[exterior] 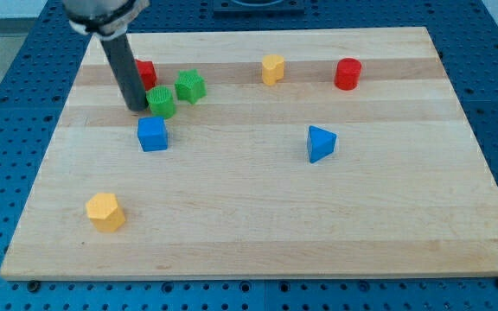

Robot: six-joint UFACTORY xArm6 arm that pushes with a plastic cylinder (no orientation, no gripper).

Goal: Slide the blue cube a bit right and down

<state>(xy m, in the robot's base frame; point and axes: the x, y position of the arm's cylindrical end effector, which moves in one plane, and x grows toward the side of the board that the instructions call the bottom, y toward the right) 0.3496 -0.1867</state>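
Note:
The blue cube (152,134) sits on the wooden board (249,225) at the view's upper left. My tip (137,109) is just above and slightly left of it, a small gap away, and close beside a green round block (162,102) on its right. The rod rises toward the view's top left and partly hides a red block (146,73).
A green star-shaped block (190,86) lies right of the green round one. A yellow block (272,68) and a red cylinder (347,73) stand near the top edge. A blue triangular block (320,142) is at the right of centre. A yellow hexagonal block (105,212) sits at the lower left.

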